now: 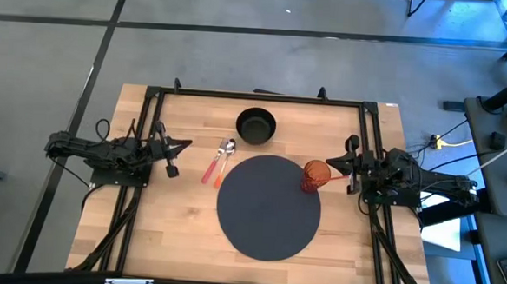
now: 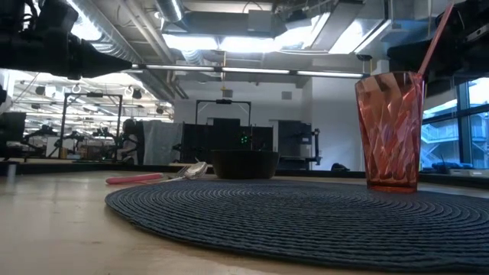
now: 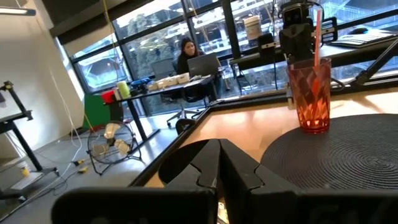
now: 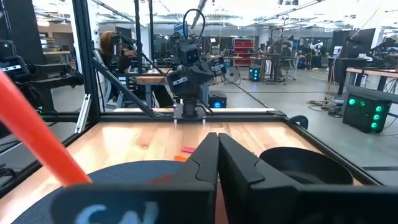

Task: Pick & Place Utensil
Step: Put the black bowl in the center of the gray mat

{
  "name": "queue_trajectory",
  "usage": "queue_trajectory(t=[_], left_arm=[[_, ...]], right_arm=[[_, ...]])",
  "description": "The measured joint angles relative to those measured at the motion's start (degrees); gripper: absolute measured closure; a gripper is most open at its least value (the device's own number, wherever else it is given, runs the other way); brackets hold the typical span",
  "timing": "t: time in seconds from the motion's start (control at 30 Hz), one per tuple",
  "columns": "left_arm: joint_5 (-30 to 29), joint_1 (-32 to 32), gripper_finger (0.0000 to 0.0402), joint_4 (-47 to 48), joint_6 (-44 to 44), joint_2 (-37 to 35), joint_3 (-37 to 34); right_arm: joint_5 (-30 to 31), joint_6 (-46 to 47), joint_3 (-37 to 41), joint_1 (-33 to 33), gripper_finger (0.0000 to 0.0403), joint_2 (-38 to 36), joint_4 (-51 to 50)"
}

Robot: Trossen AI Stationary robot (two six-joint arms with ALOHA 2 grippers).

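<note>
On the bench [image 1: 170, 233], nearest the camera, lies the round mat [image 1: 268, 206], with the cup [image 1: 314, 175] and straw on its right edge. Beyond, the spoon [image 1: 226, 158] lies untouched left of the mat, near the bowl [image 1: 255, 125]. Left gripper [image 1: 173, 158] and right gripper [image 1: 349, 170] wait with jaws shut, empty. Nothing appears started.

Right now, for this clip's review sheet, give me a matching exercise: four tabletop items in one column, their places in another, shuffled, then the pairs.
Items:
1. red tumbler
2. black bowl
3. pink-handled fork
4. round dark placemat

Places:
A. on bare wood, left of the placemat's far edge
B. centre of the table
C. on the placemat's right edge
D. on bare wood beyond the placemat

Pairs: 1-C, 2-D, 3-A, 4-B
</note>
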State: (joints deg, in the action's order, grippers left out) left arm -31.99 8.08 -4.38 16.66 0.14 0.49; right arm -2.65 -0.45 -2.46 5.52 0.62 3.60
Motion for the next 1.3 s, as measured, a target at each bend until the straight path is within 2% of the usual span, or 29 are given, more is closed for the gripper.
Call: queue_trajectory(t=[0.87, 0.97, 1.07, 1.2, 1.3], left_arm=[[0.1, 0.0, 0.0398, -0.1, 0.0, 0.0, 0.0], [0.1, 0.0, 0.0398, -0.1, 0.1, 0.0, 0.0], [0.1, 0.0, 0.0398, -0.1, 0.1, 0.1, 0.0], [0.1, 0.0, 0.0398, -0.1, 0.1, 0.0, 0.0], [0.1, 0.0, 0.0398, -0.1, 0.0, 0.1, 0.0]], right_arm=[[0.0, 0.4, 0.0, 0.0, 0.0382, 0.0, 2.4], [0.6, 1.8, 0.0, 0.0, 0.0382, 0.0, 5.2], [6.0, -0.7, -1.0, 0.0, 0.0382, 0.0, 9.7], [17.4, -2.8, -7.6, 0.0, 0.0382, 0.9, 7.4], [18.3, -1.1, -13.9, 0.0, 0.0393, 4.4, 3.9]])
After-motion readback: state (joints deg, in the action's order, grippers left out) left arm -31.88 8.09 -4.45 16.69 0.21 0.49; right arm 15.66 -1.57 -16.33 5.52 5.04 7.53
